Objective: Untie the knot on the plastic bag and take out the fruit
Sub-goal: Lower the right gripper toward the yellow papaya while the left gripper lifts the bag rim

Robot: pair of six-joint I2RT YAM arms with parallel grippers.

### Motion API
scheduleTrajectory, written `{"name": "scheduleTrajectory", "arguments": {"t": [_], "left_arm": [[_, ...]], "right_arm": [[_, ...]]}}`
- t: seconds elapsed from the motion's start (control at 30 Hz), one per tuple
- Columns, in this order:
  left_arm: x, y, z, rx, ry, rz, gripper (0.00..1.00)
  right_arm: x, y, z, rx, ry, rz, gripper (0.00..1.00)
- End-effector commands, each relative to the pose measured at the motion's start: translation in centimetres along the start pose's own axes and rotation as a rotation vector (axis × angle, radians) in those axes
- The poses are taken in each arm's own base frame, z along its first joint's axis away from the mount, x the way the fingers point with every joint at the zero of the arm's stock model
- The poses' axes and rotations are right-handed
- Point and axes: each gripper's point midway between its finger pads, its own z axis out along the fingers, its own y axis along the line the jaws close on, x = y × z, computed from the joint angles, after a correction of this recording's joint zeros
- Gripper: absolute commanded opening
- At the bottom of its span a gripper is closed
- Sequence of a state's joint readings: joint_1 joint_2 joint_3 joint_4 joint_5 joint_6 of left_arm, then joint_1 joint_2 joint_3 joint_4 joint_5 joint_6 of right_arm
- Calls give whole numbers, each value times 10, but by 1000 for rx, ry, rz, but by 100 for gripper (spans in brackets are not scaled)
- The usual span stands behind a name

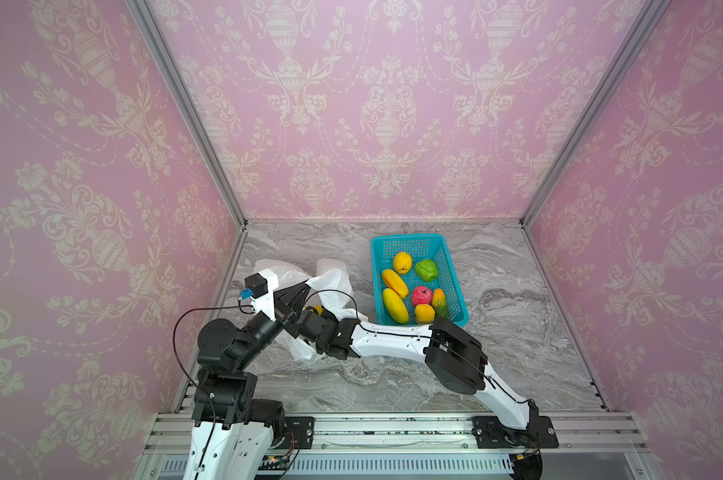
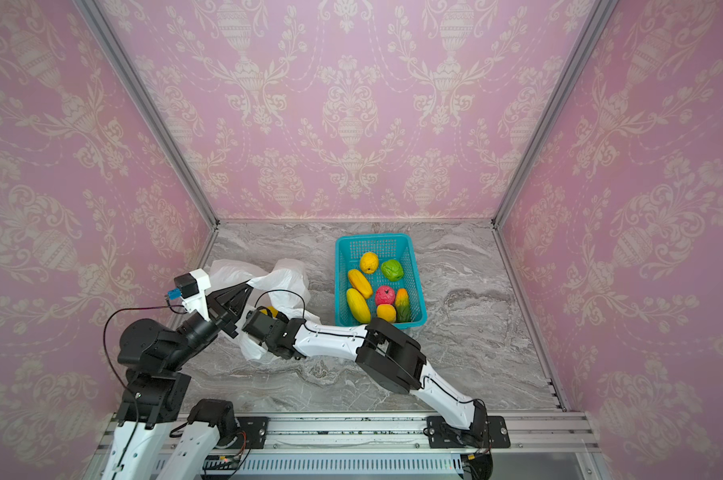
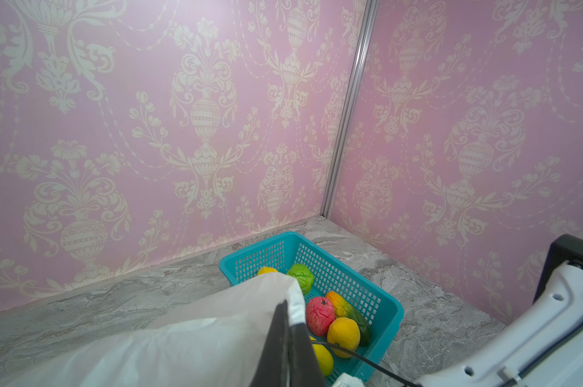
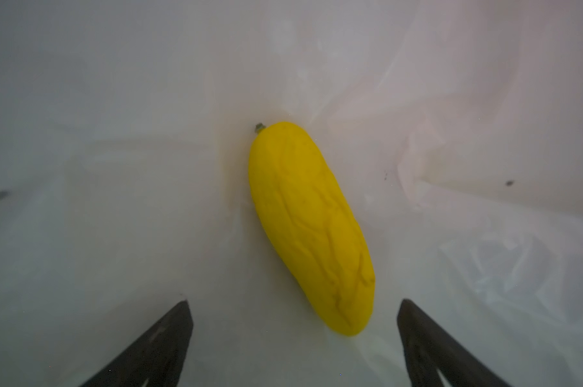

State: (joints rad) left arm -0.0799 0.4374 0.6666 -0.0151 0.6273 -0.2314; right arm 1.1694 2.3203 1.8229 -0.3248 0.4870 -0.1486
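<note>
Our right gripper (image 4: 293, 301) is wide open inside the bag (image 4: 115, 167) and holds nothing. The near end of a yellow fruit (image 4: 311, 228) lies between the jaws, ready to grab. Our left gripper (image 3: 285, 310) is pinched shut on the bag's edge and lifts the mouth open for room. The soft bag walls are close all around. Seven fruits (image 1: 421, 296) sit in the basket (image 1: 407, 237) nearby.

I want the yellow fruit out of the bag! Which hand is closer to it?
Right. The right hand is inside the bag, open, the yellow fruit partly between its fingers. The left hand only pinches the bag's edge, farther off.
</note>
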Motion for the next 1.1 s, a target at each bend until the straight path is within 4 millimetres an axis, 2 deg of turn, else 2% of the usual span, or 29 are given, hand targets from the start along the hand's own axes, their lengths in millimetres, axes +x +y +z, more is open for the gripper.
{"name": "scheduleTrajectory", "arguments": {"t": [0.0, 0.2, 0.37, 0.43, 0.5, 0.57, 0.7, 0.8, 0.9, 1.0, 1.07], "left_arm": [[-7, -8, -2, 33, -27, 11, 0], [-7, -7, -2, 32, -28, 11, 0], [-7, -7, -2, 30, -27, 10, 0], [-7, -7, -2, 29, -27, 10, 0], [-7, -6, -1, 26, -26, 10, 0], [-7, -5, -1, 22, -25, 10, 0], [-3, 8, -2, -53, -6, 19, 0], [1, 27, -3, -164, 20, 32, 0], [4, 33, -2, -193, 38, 28, 0], [5, 29, 0, -164, 41, 20, 0], [5, 27, 0, -154, 37, 20, 0]], "right_arm": [[3, 2, 3, -74, 33, 46, 96], [19, -8, 18, -135, 76, 105, 89], [20, 0, 23, -188, 77, 101, 72], [19, 1, 24, -194, 71, 104, 62], [17, 3, 22, -210, 61, 105, 52], [14, 2, 18, -211, 47, 117, 47], [0, -11, -6, -178, 1, 209, 46], [-15, -23, -38, -120, -74, 314, 53], [-30, -30, -66, -111, -168, 474, 60], [-35, -36, -74, -138, -238, 671, 68], [-39, -42, -72, -140, -260, 778, 73]]}}
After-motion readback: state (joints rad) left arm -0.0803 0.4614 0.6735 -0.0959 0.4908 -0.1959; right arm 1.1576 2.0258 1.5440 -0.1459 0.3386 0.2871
